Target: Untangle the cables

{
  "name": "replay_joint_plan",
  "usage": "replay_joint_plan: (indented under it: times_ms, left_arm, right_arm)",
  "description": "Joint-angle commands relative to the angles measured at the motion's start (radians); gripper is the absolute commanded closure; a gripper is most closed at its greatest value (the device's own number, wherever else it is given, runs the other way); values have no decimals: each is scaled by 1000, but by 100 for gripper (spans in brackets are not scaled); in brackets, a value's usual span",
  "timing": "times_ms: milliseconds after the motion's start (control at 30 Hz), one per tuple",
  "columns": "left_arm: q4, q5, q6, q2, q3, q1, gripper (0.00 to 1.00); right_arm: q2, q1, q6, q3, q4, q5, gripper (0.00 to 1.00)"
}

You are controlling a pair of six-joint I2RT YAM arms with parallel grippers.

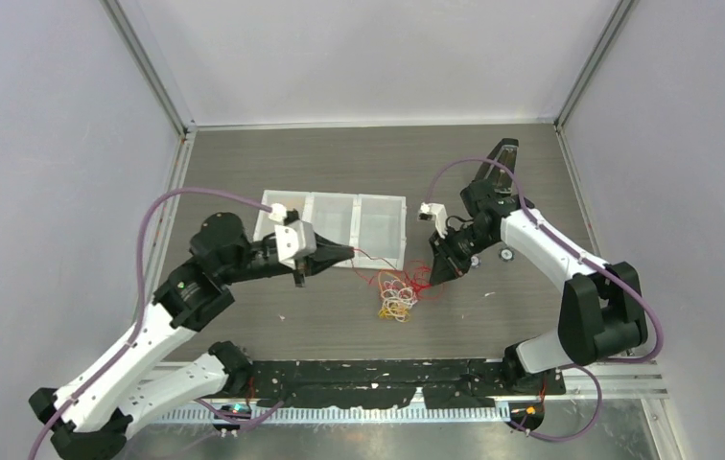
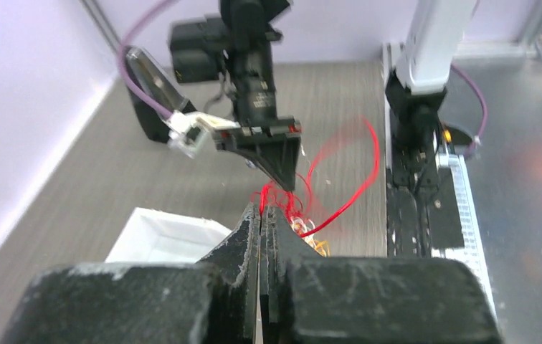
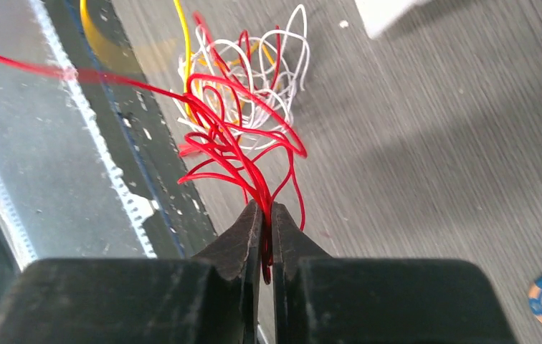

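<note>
On the desk (image 1: pixel 339 163), in front of the white tray (image 1: pixel 335 195), the left pincer (image 1: pixel 349 253) and right pincer (image 1: pixel 432 275) are each clamped tight on red strands of the cables (image 1: pixel 398 297). The bunch lies between them, red, white and yellow loops knotted together. The untangling looks barely begun, and nearly all of it remains.
</note>
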Motion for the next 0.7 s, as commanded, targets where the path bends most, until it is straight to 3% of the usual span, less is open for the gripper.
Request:
replay_joint_plan:
  times_ms: [0,300,500,600,667]
  left_arm:
    - [-34,-57,-120,-24,117,50,100]
    - [3,-84,-182,44,451,205,100]
    - [18,-110,-237,133,722,239,100]
    - [-21,-102,-263,178,799,239,100]
    - [-78,-88,-254,181,763,239,100]
  right_arm:
    - [21,-10,-62,39,-17,115,91]
    - [66,-40,-162,-25,-26,347,95]
    - [128,-50,-191,-59,-24,410,90]
    - [144,-58,-194,-56,-24,412,89]
    - [132,-72,-193,-47,-26,376,92]
